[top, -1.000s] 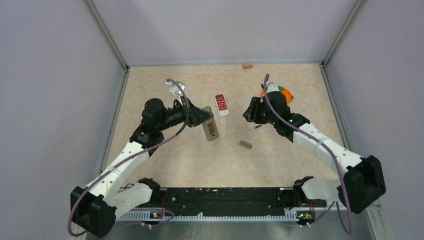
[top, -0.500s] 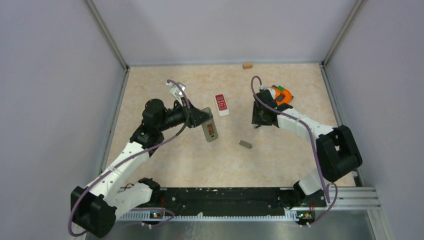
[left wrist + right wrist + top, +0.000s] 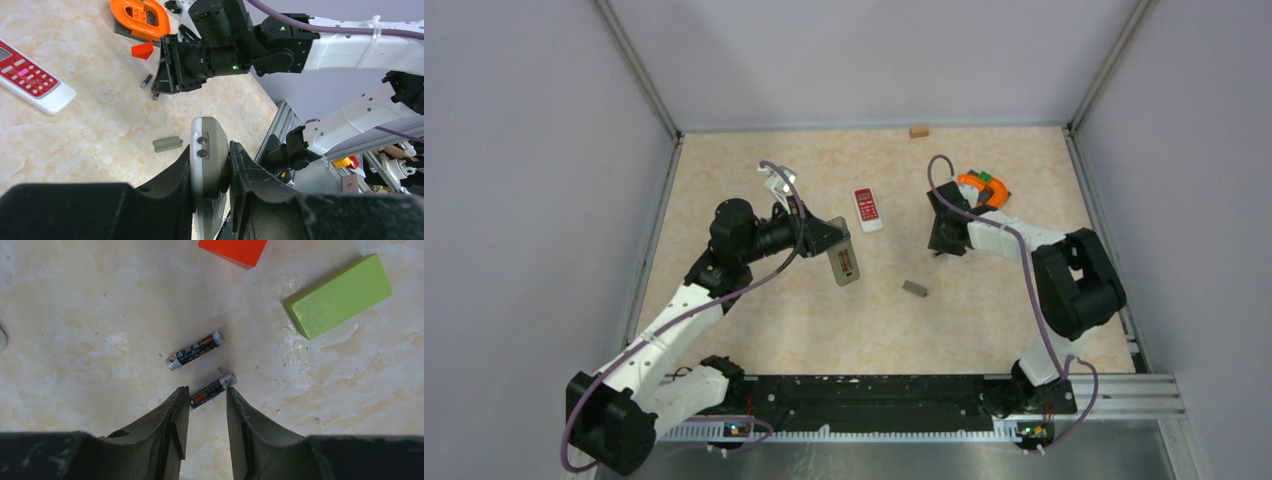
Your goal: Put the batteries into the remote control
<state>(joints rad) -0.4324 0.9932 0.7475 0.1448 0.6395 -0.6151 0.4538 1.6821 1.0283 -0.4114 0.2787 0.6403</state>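
Observation:
My left gripper [image 3: 210, 167] is shut on the grey remote control [image 3: 206, 150], held off the table with its open back upward [image 3: 846, 262]. Two slim black batteries lie on the table at the right. One battery [image 3: 212, 390] lies slantwise between the fingertips of my right gripper [image 3: 206, 396], which stands open around it, pointing down at the table. The other battery [image 3: 195, 351] lies free just beyond it. From the left wrist view the right gripper [image 3: 162, 90] stands over both batteries [image 3: 146, 80].
A grey battery cover [image 3: 914, 289] lies mid-table. A white remote with red buttons [image 3: 867, 209] lies behind the held one. A red block [image 3: 232, 250], a green block [image 3: 340, 295] and an orange ring-shaped piece [image 3: 980, 187] lie near the right gripper. A small tan block [image 3: 918, 131] lies at the back wall.
The right arm has folded, its elbow swinging in from the right. Its gripper has settled over the batteries and its jaws have narrowed. The left arm with the remote has not moved.

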